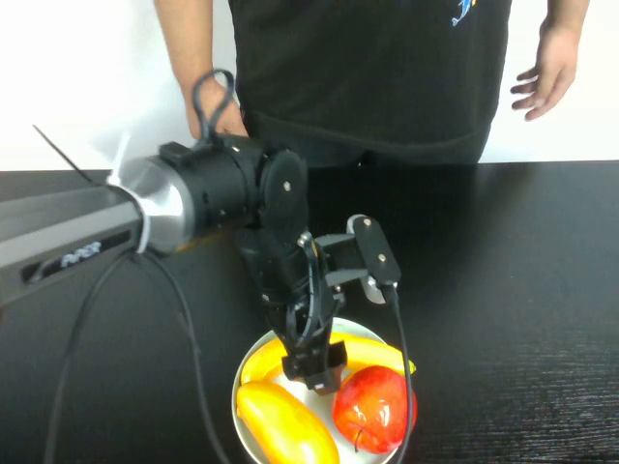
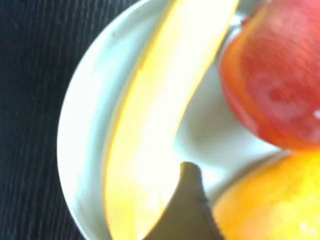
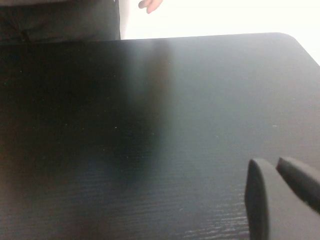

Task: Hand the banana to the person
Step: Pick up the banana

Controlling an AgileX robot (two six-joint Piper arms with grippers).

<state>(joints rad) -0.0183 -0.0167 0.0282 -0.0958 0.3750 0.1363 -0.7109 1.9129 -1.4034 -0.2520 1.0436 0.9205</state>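
The banana (image 1: 382,353) lies across the back of a white plate (image 1: 248,425) near the table's front edge, half hidden under my left gripper. It fills part of the left wrist view (image 2: 150,130). My left gripper (image 1: 314,372) is open, lowered into the plate at the banana. One dark finger (image 2: 189,200) sits between the banana and a yellow-orange mango (image 2: 270,205); the other finger is out of view. The person (image 1: 368,68) in a black T-shirt stands behind the table, one hand (image 1: 545,72) hanging open. My right gripper (image 3: 272,162) is shut and empty, raised over bare table.
A red apple (image 1: 375,408) and the mango (image 1: 285,425) share the plate with the banana. The apple also shows in the left wrist view (image 2: 272,75). The left arm's cables (image 1: 184,329) trail over the black table (image 1: 513,271). The table's far edge (image 3: 210,36) is near the person.
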